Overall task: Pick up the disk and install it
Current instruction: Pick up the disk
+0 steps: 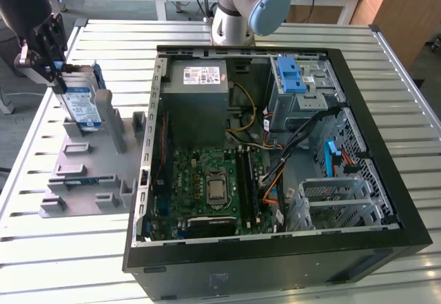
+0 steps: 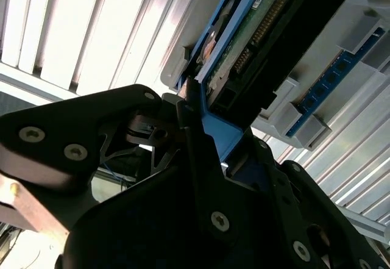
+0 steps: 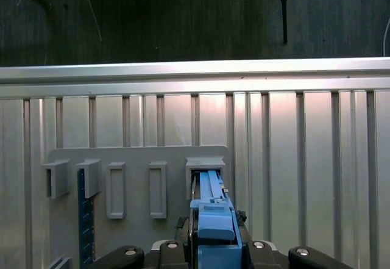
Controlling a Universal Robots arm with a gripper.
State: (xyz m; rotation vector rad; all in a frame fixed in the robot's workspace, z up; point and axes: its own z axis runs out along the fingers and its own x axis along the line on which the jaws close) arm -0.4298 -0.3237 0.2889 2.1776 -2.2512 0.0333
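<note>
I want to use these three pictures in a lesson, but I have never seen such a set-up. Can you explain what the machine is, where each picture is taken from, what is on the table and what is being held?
The machine is a single robot arm with a gripper at its end. The exterior view takes in the whole scene from a camera off the arm. The two wrist views come from cameras riding on the arm, looking past the gripper. On the slatted metal table sits an open computer case with its insides showing. On the exterior view's left is a grey holder with slots. The gripper is closed on the disk, a silver hard drive with blue rails, which stands on edge at the holder.
</note>
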